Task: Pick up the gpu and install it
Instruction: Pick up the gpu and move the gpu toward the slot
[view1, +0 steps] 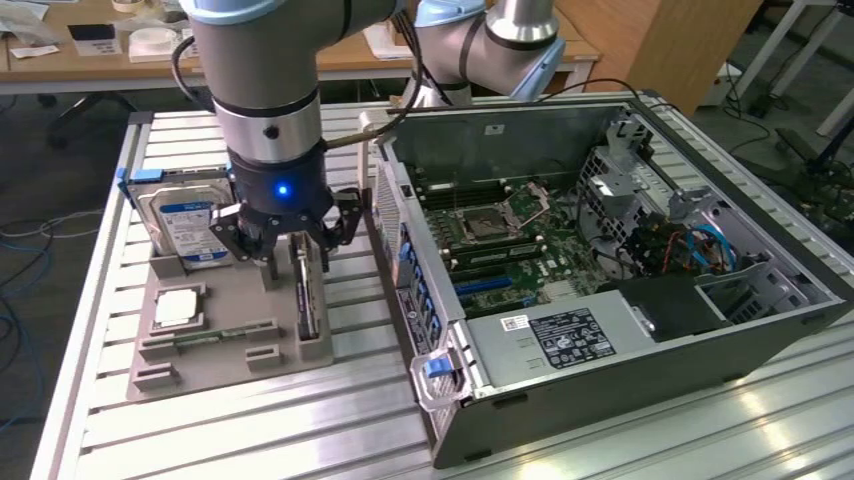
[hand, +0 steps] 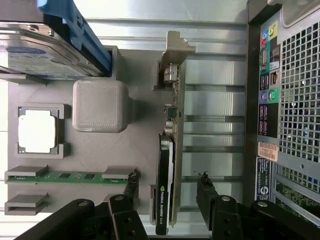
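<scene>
Gripper (view1: 296, 262): jaws spread wide, 1 finger on each side of the gpu (view1: 310, 300), touching neither face. Gpu: upright on edge in its slot on the grey tray (view1: 227, 295), beside the case (view1: 601, 260). Same tray: 1 hard drive (view1: 187, 215), 1 chip (view1: 176, 308), 1 memory stick (hand: 70, 176).

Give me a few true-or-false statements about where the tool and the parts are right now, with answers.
1. The tool is open, with a finger on each side of the gpu. True.
2. The gpu sits in the computer case. False: it stands on edge in the grey holder.
3. The hard drive is in the grey holder. True.
4. The tool holds the memory stick. False: it lies in the holder.
</scene>
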